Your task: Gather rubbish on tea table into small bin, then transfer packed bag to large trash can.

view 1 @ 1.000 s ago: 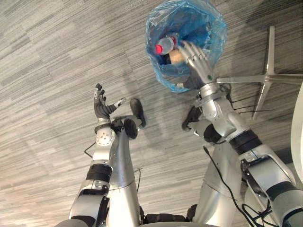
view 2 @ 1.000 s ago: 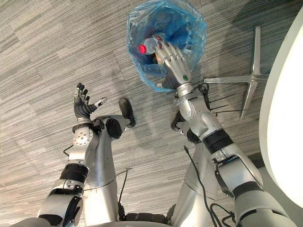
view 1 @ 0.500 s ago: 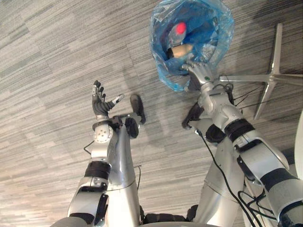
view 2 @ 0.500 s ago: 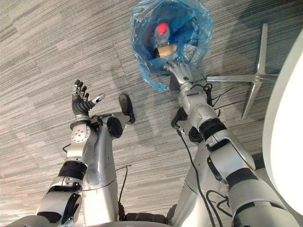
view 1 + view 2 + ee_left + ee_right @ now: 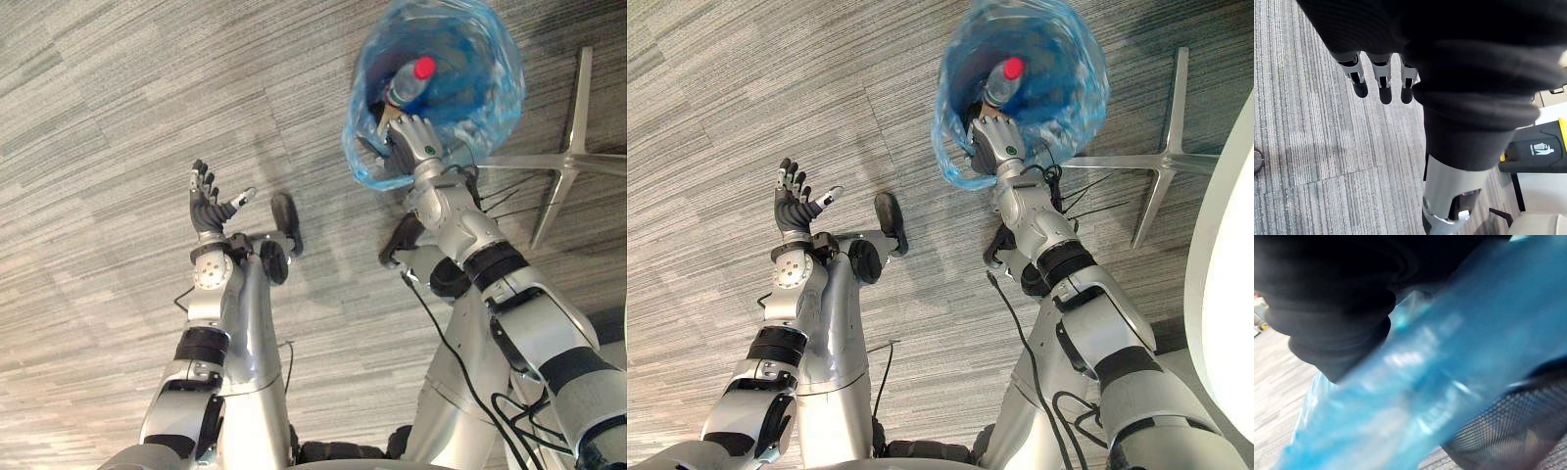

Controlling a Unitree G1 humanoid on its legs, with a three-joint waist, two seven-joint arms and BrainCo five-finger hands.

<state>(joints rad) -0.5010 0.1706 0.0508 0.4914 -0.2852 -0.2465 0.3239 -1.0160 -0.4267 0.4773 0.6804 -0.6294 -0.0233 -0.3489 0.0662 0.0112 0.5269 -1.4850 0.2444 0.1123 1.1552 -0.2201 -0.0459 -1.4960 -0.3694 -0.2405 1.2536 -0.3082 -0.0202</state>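
Note:
A blue plastic bag (image 5: 475, 69) hangs open over the grey carpet, with a clear bottle with a red cap (image 5: 405, 82) standing up inside it. My right hand (image 5: 413, 140) is at the bag's near rim, fingers curled into the plastic. From the right wrist, the blue bag (image 5: 1449, 357) lies right against the hand, beside the dark mesh of the small bin (image 5: 1498, 431). My left hand (image 5: 208, 206) is raised over the carpet to the left, fingers (image 5: 1381, 81) straight and spread, holding nothing.
A silver star-shaped chair base (image 5: 568, 147) lies on the floor right of the bag. A white table edge (image 5: 1225, 294) curves along the right side. A black large trash can (image 5: 1540, 152) with yellow trim stands farther off in the left wrist view.
My right hand's fingers have curled from straight inside the bag onto its rim. The bag has swung to the right and the bottle has turned upright. The left hand has stayed put.

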